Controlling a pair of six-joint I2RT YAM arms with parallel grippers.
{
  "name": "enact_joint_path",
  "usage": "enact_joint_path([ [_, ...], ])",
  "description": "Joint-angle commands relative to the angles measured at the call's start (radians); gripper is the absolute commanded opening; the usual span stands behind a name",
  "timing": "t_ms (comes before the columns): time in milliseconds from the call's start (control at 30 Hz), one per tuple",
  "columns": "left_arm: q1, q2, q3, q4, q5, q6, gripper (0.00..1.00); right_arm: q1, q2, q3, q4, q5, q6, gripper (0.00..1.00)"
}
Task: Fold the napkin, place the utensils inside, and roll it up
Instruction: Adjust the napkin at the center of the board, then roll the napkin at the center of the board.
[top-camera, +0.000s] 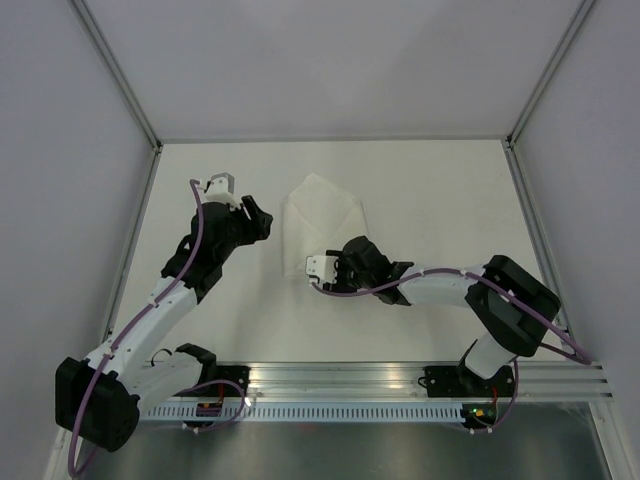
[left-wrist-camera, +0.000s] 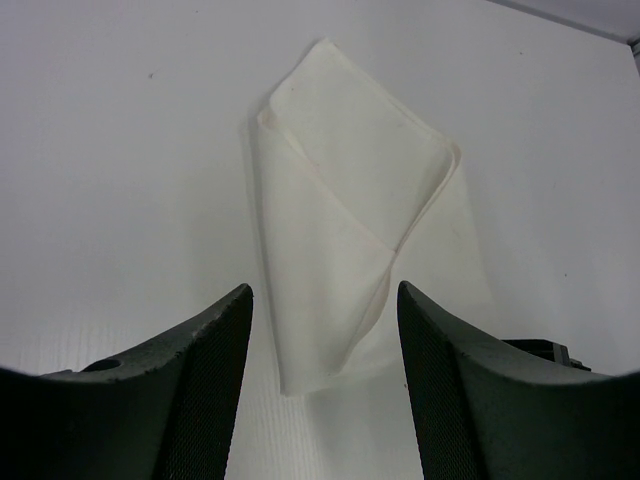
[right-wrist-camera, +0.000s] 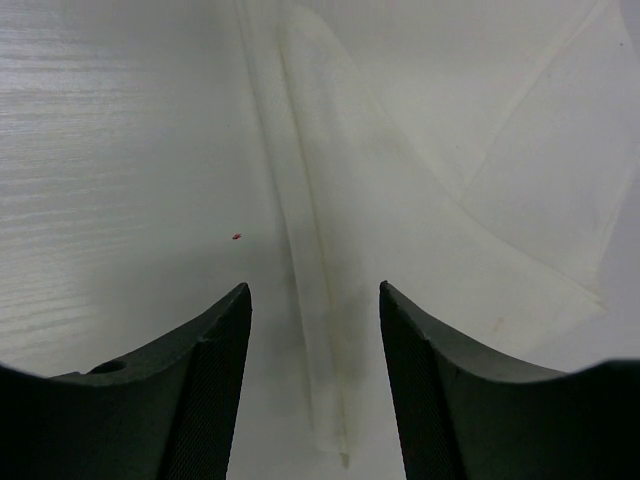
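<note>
The napkin (top-camera: 322, 225), folded into a flat, overlapping, roughly pointed shape, is shown lying on the worktop (top-camera: 430, 200), about midway between the left and right edges and nearer the far edge than the near one. No utensils are seen in any view, and nothing is seen tucked into the fold. No container is present, so nothing is held in one. The left gripper (left-wrist-camera: 323, 288) is held just beside the napkin's left side, its fingers spread with nothing between them. The right gripper (right-wrist-camera: 314, 288) is poised low at the napkin's near part with its fingers likewise spread. A long folded edge is seen in the gap but is not pinched. The main risk is judged to lie in the loose layers. If only the upper layer were caught by a closing finger, the fold would be pulled open. If a finger were dragged across the cloth, it could be bunched or shifted. White cloth on a white worktop also leaves the edges hard to pick out.
</note>
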Motion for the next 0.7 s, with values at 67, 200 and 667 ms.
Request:
enact_joint_path([
  [67, -0.001, -0.007, -0.004, 0.028, -0.022, 0.028, 0.65, 0.015, 0.039, -0.01, 0.131, 0.022, -0.047, 0.61],
  [200, -0.001, -0.006, -0.003, 0.025, -0.02, 0.029, 0.65, 0.015, 0.07, -0.013, 0.164, 0.026, -0.061, 0.61],
  [667, -0.001, 0.004, -0.02, 0.022, -0.023, 0.043, 0.64, 0.017, 0.141, -0.004, 0.194, 0.013, -0.092, 0.5],
])
